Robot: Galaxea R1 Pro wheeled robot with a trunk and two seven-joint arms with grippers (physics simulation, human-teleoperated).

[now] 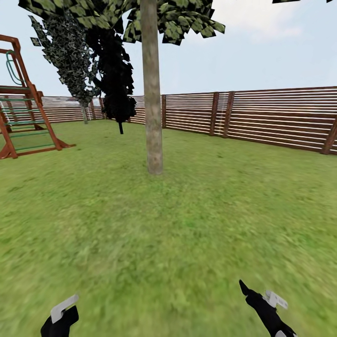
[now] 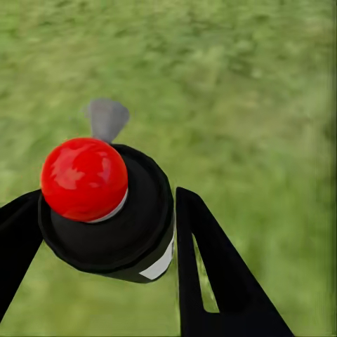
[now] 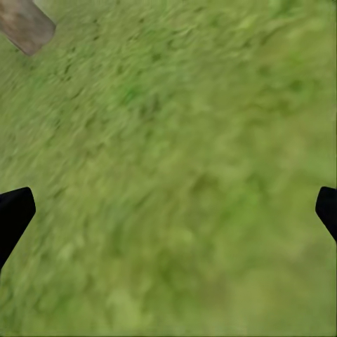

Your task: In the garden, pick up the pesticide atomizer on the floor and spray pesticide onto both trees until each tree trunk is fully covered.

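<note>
Open lawn (image 1: 187, 224) to the slatted fence (image 1: 281, 119); pale rough tree (image 1: 152, 93) ahead. Left gripper (image 2: 105, 225) clamps the sprayer (image 2: 105, 203); right gripper (image 3: 168, 210) spread wide.

The pesticide atomizer (image 2: 105, 210) showed a matt black body under a glossy red cap. At upper centre, the tree (image 1: 151, 93) trunk looked rough; the fence (image 1: 262, 117) was slatted wood.

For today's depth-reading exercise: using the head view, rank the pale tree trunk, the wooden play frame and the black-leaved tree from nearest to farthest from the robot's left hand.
1. Pale tree trunk: straight ahead on the lawn, nearest to the left hand.
2. Wooden play frame: at the left edge, farther back.
3. Black-leaved tree: behind the trunk, close to the fence, farthest.
</note>
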